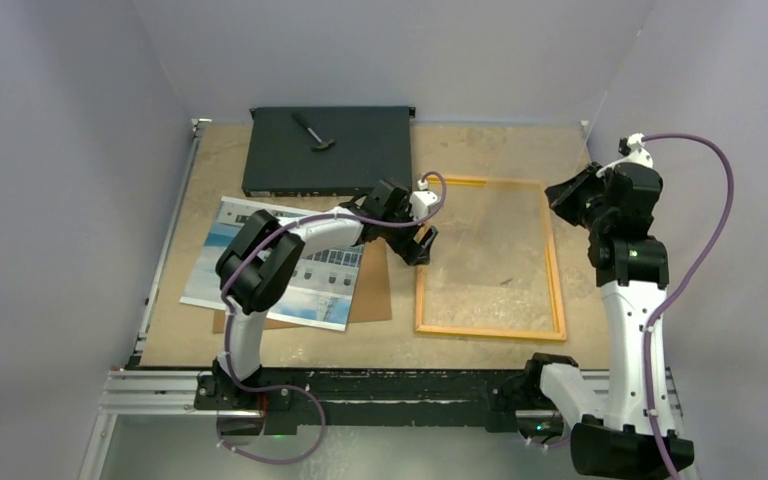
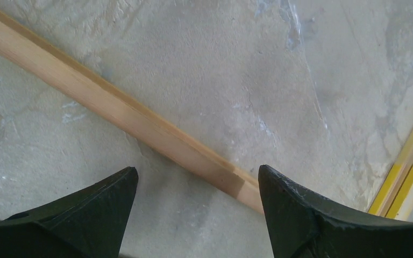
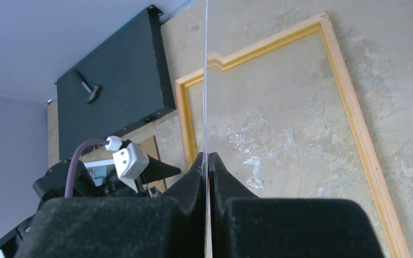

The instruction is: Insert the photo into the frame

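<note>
The frame (image 1: 490, 331), a thin yellow-orange border, lies flat on the table right of centre. My right gripper (image 1: 563, 195) is shut on the edge of its clear pane (image 3: 206, 80), which shows edge-on as a thin line rising from the jaws (image 3: 208, 156) above the frame (image 3: 355, 123). My left gripper (image 1: 418, 245) hovers open over the frame's left rail (image 2: 113, 107), its fingers (image 2: 198, 172) apart with nothing between them. The photo (image 1: 280, 265) of a pale building and blue sky lies face up at the left, partly under the left arm.
A brown backing board (image 1: 375, 295) lies under the photo's right side. A flat black box (image 1: 325, 150) with a small hammer-like tool (image 1: 312, 130) on it sits at the back. Grey walls close in the table on three sides.
</note>
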You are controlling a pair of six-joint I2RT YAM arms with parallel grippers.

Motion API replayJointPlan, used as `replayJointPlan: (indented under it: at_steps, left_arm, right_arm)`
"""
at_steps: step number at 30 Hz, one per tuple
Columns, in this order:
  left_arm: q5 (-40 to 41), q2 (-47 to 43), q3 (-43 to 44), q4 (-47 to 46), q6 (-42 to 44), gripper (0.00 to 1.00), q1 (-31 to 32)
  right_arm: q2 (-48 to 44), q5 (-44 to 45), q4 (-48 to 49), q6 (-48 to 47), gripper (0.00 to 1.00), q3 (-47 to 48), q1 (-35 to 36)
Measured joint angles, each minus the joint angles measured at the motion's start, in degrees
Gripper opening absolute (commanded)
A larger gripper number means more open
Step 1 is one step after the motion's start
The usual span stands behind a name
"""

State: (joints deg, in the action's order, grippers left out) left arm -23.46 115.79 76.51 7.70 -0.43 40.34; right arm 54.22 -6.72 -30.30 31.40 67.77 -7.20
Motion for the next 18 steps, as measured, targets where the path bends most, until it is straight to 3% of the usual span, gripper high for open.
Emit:
replayJointPlan:
  at_steps: [10, 18]
  left_arm:
    - [3.5, 3.6, 3.1, -0.5, 3.7, 0.50, 1.9]
    - [8.4, 6.1, 7.8, 0.3, 8.3, 0.41, 2.6]
  right_arm:
    - [-0.5, -0.3, -1.1, -0.8, 0.00, 0.0, 0.0]
    - [-0.5, -0.9, -1.1, -0.8, 0.00, -0.3, 0.0]
